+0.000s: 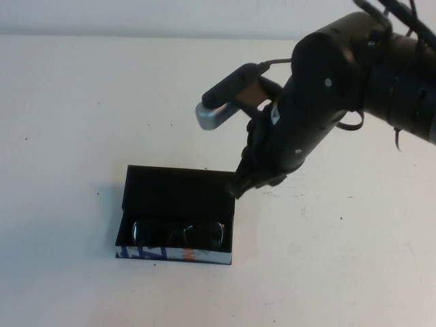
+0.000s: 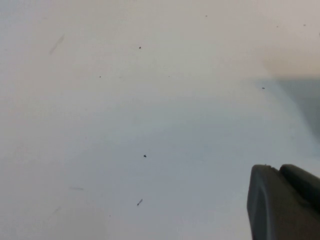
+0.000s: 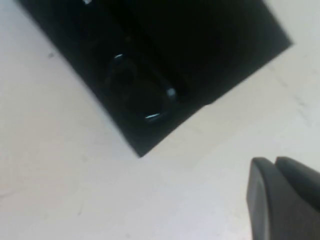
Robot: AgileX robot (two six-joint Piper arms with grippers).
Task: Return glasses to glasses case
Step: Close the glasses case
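High view — glasses case lying open on the white table, lid standing up at the back, printed front edge facing the camera. Glasses lying inside the tray, lenses up, just behind that front edge. Placing step appears done; what is probably left is closing the lid, or simply clearing the arm away.

Right gripper — hanging at the lid's right-hand top corner, right beside it; contact cannot be told. Arm reaching in from the upper right, wrist bent steeply downward, wrist camera jutting toward the left. Jaws: pressed together; nothing is seen held. In the right wrist view one dark fingertip is showing over bare table, with the case and a glint off the glasses beyond it.

Left gripper — absent from the high view; the left wrist view is showing only an edge of it above bare table. Jaws pressed together. Likely parked.

Next move, as judged — if the lid is to be shut, the right gripper is needing to get behind the lid's top edge and tip it forward gently, without shoving the light case across the table.
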